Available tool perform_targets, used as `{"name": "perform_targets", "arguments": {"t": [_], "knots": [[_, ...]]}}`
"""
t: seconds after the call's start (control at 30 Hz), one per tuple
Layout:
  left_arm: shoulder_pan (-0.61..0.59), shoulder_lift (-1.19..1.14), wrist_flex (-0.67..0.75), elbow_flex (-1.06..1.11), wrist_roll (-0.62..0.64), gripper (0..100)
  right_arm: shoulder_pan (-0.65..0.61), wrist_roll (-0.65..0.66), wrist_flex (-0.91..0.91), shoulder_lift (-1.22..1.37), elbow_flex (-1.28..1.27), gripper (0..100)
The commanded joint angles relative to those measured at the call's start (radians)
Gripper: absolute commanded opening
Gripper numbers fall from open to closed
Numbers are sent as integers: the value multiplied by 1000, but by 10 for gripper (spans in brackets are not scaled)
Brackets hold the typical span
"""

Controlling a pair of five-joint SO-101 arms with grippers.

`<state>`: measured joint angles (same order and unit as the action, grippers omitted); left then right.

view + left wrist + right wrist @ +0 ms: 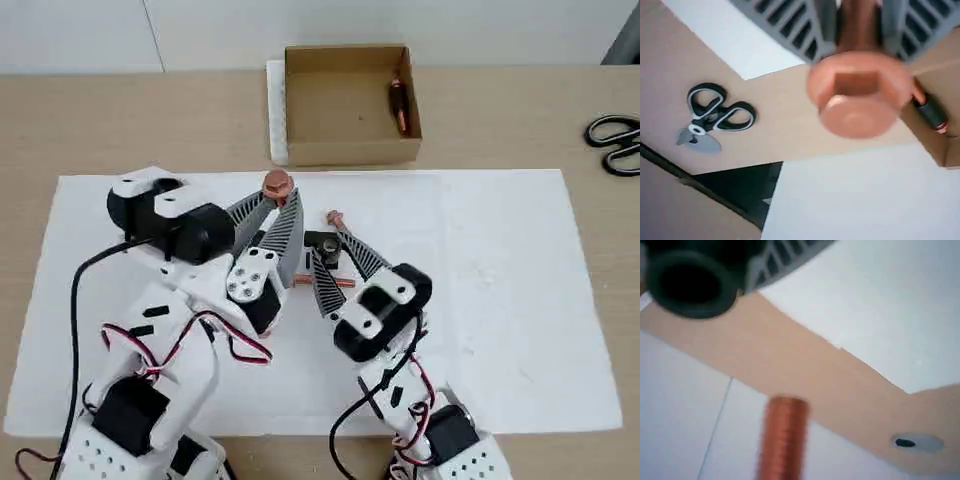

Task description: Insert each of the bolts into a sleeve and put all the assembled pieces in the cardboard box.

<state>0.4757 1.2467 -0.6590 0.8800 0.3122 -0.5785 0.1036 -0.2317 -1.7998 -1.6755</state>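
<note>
From the high view, one cardboard box (345,150) stands on the tan table (100,120) just beyond a white sheet (500,300); one assembled piece (400,106) lies inside against the box's right wall; one pair of scissors (615,142) rests at the table's right edge, well apart from the arms. The left gripper (278,200) is pressed together on a bolt (277,183), its copper head poking past the fingertips and pointing toward the box. The right gripper (324,238) pinches one black sleeve (326,248) near its tips. A second bolt (335,217) shows its head just beside the right gripper's outer finger; whether they touch I cannot tell. A copper shaft (322,283) lies crosswise between the two grippers.

From the left wrist view, the held bolt (860,97) faces the camera head-on – hexagonal head over a round flange – clamped between grey ribbed fingers (790,25); beyond it sit the scissors (715,117) and a corner of the cardboard box (945,150), with the assembled piece (927,110) inside.

From the right wrist view, the sleeve (690,282) shows its dark open bore, held against a grey ribbed finger (785,255); a threaded copper shaft (784,437) rises from the frame's edge – which bolt it belongs to I cannot tell.
</note>
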Motion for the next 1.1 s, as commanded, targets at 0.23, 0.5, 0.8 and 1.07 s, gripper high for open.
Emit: {"name": "perform_targets", "arguments": {"t": [0.23, 0.5, 0.8, 1.07], "knots": [[25, -3, 95, -4, -8, 6, -5, -41, 30, -16, -8, 4], [71, -98, 118, -12, -66, 6, -5, -123, -22, -16, -8, 4], [121, -143, 120, -13, -83, 6, -5, -124, -27, -16, -8, 4], [121, -147, 120, -5, -169, 6, -5, -124, -27, -16, -8, 4]]}}
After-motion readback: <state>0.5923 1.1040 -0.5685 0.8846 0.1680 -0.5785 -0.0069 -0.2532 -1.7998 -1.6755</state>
